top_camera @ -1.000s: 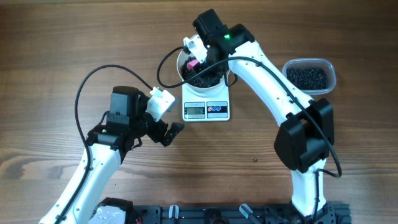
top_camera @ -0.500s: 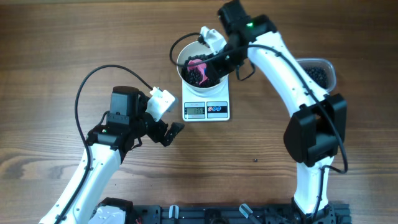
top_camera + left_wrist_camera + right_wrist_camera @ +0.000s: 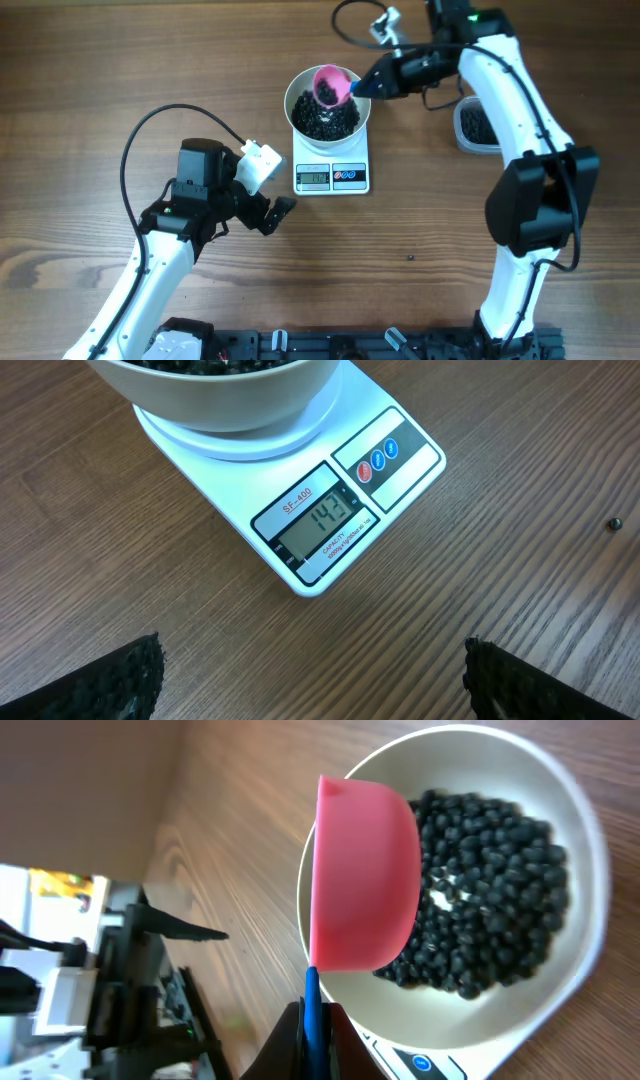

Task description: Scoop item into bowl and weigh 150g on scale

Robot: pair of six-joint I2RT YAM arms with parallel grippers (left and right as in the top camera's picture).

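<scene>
1. The left gripper [image 3: 276,212] hovers low over the table [image 3: 90,60], in front of and to the left of the scale. Its jaws are spread wide and hold nothing. In the left wrist view, its two dark fingertips [image 3: 120,680] sit at the bottom corners with bare wood between them.
2. The scale [image 3: 331,177] lies flat near the middle of the table, with its display and three buttons facing the robot. The left wrist view shows the display reading 143.
3. The bowl [image 3: 292,97] stands on the scale's platform and covers most of it.
4. The beans [image 3: 322,122] form a dark heap in the bowl. A small patch of white bottom shows through in the right wrist view.
5. A pink scoop [image 3: 332,85] hangs over the far right part of the bowl, above the beans. I cannot tell whether it touches the rim.
6. The right gripper [image 3: 378,84] is clamped on the scoop's blue handle [image 3: 312,1010], just right of the bowl.
7. One stray bean [image 3: 615,523] lies alone on the wood to the right of the scale.
8. A clear tub [image 3: 462,130] holding more beans sits further right, partly hidden under the right arm.
</scene>
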